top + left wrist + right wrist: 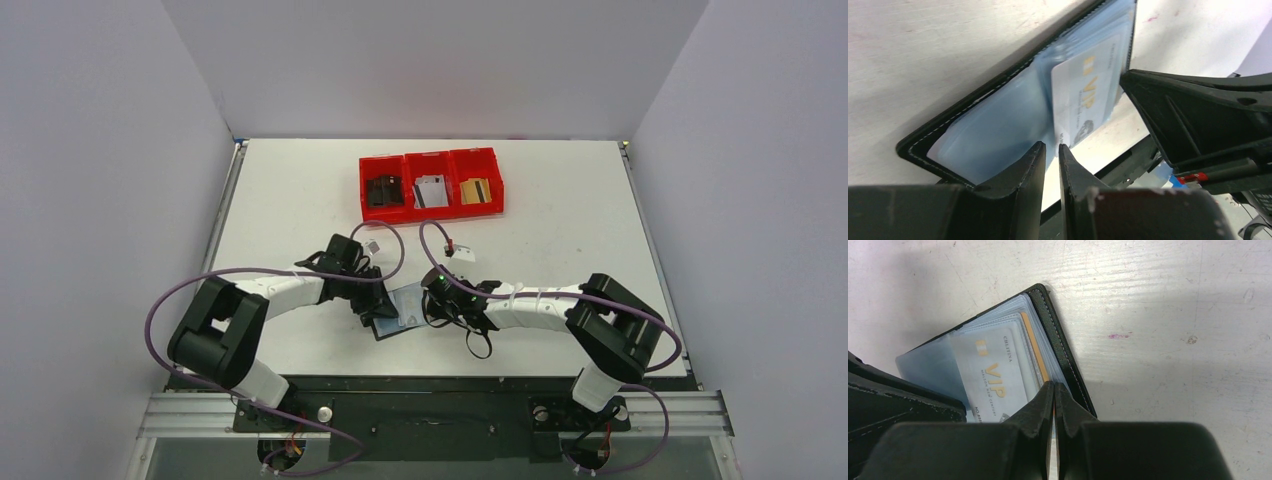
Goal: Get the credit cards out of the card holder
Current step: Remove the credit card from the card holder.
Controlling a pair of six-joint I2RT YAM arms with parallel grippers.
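The black card holder (398,314) lies open on the table between my two grippers, its bluish clear sleeves (998,125) facing up. A white-grey credit card marked VIP (1088,90) sticks partway out of a sleeve. My left gripper (1050,146) is open by a narrow gap, its tips just at that card's near corner, with nothing between them. My right gripper (1054,385) is shut on the sleeve edges of the card holder (1060,345), beside the edge of a gold card (1034,347). The VIP card (993,375) lies left of those fingers.
Three red bins (432,155) stand in a row at the back of the table. They hold a black item (385,190), a white-grey card (431,191) and a gold card (475,190). The table's front edge runs close in front of the card holder.
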